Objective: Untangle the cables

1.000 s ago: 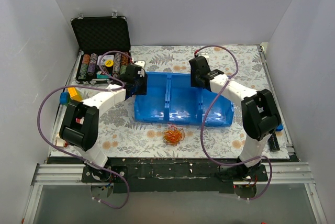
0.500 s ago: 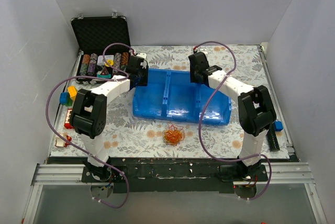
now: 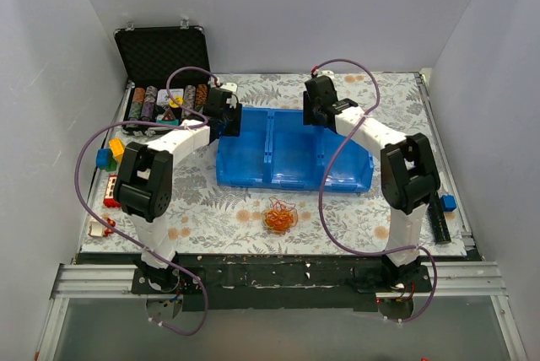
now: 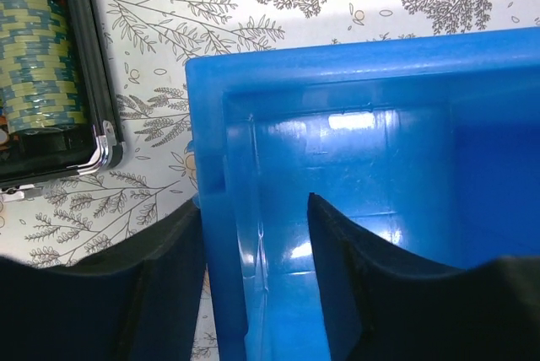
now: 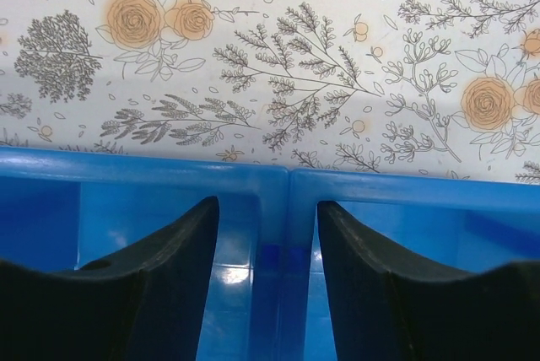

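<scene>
The cables (image 3: 279, 216) are a small orange and red curly bundle on the flowered cloth, just in front of a blue three-compartment bin (image 3: 291, 177). My left gripper (image 3: 226, 124) stands astride the bin's left wall near its far corner; in the left wrist view (image 4: 253, 201) the outer finger (image 4: 160, 277) lies against the wall and the inner finger stands off it. My right gripper (image 3: 319, 119) straddles the divider (image 5: 283, 234) at the bin's far rim, shown in the right wrist view (image 5: 267, 202), with a gap on the left side. The cables are out of both wrist views.
An open black case (image 3: 162, 56) with rows of poker chips (image 3: 164, 105) stands at the back left, and its corner shows in the left wrist view (image 4: 80, 125). Coloured toy blocks (image 3: 110, 158) lie along the left edge. A blue block (image 3: 449, 202) and a black bar (image 3: 439, 224) lie at the right edge.
The blue bin has shifted toward the back, away from the cables, and now sits flatter. Both grippers moved back with it, staying on its far part.
</scene>
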### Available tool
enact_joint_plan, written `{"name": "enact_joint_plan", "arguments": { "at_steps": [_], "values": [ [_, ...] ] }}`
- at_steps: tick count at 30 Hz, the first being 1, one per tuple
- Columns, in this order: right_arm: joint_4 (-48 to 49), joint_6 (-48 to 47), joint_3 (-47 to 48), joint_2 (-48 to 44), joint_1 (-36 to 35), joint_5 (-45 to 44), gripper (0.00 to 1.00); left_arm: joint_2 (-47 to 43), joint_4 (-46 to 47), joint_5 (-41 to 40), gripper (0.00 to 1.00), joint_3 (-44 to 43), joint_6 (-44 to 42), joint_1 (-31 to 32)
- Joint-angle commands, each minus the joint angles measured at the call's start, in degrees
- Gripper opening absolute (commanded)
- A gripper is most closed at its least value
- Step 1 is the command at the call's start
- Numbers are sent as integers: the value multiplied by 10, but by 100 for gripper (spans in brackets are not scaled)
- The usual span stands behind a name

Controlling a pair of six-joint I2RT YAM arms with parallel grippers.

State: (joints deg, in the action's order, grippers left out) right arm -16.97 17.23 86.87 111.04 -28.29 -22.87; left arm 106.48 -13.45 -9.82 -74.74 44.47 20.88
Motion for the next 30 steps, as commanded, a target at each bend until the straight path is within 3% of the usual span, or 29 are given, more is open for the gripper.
{"name": "enact_joint_plan", "arguments": {
  "at_steps": [1,3,5,8,13,15,19,22,25,30],
  "values": [
    [14,17,13,-56,-3,1,65,-48,5,4,59,-31,-24,-12],
    [18,25,-6,-94,-6,5,72,-61,-16,17,79,-49,-32,-15],
    [26,28,-30,-139,-11,13,76,-84,-44,43,91,-70,-41,-15],
    [41,27,-76,-215,-27,22,78,-143,-97,124,98,-87,-58,-15],
    [88,-15,-215,-353,-72,127,75,-269,-163,293,98,-11,-75,-9],
    [85,-19,-273,-390,-97,165,74,-324,-182,325,97,42,-100,13],
    [111,-4,-409,-448,-154,194,73,-415,-192,381,98,141,-128,38],
    [128,11,-470,-490,-191,165,72,-471,-137,443,98,204,-111,43],
    [129,24,-497,-509,-200,142,71,-477,-70,461,94,250,-70,69],
    [143,33,-525,-546,-214,130,71,-399,-43,426,78,254,5,120]
  ]
}}
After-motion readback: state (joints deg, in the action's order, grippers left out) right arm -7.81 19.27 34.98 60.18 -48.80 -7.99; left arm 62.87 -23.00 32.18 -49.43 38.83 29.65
